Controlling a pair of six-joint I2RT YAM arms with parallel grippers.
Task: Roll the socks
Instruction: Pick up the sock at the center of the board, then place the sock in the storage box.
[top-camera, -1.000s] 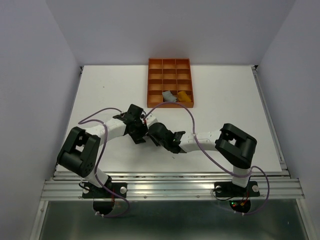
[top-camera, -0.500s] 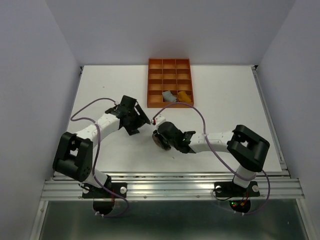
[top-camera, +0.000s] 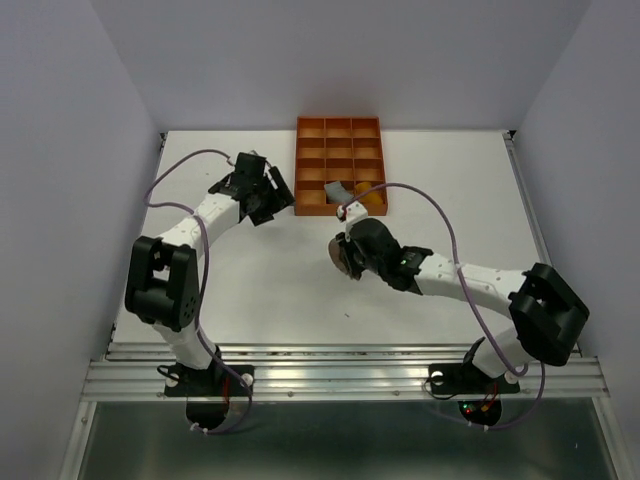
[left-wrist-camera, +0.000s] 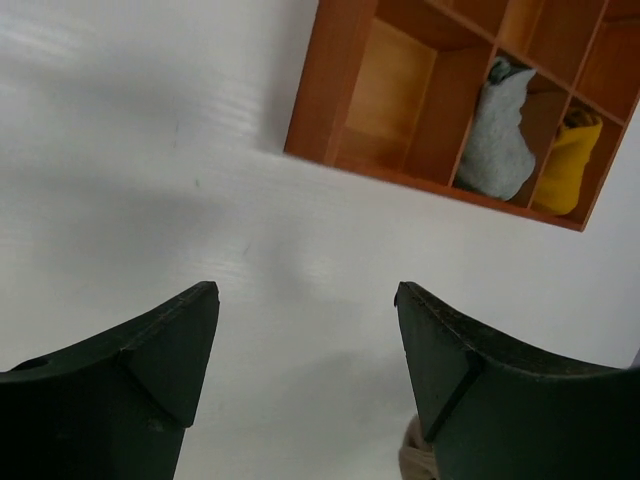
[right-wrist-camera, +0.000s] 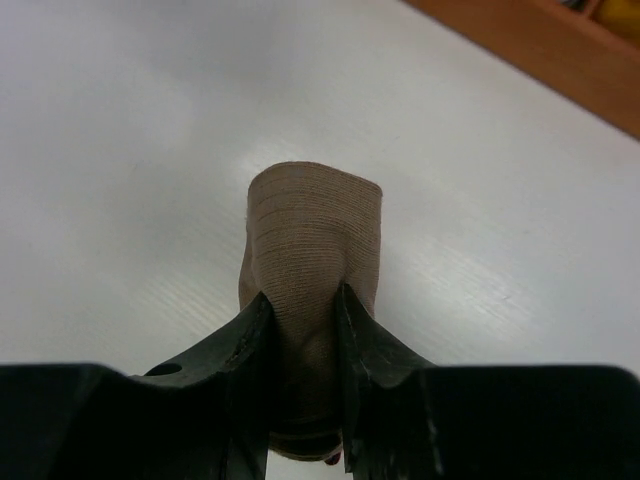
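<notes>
Holding rolled brown sock (right-wrist-camera: 315, 230) in right jaws, nearly closed, over surface (right-wrist-camera: 120, 150) near tray (left-wrist-camera: 330, 90). Left jaws wide apart, empty. Grey sock (left-wrist-camera: 500, 140), yellow sock (left-wrist-camera: 568, 165) in neighbouring tray compartments. Soft, light, likely springy and prone to unroll: pinch across roll's middle.

Orange compartmented tray (top-camera: 299, 170) at far middle of white table (top-camera: 450, 200), aluminium rail (top-camera: 340, 375) along near edge

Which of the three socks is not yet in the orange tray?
The taupe-brown sock: the right gripper grips it outside the tray; the grey sock and yellow sock sit in neighbouring compartments.
</notes>
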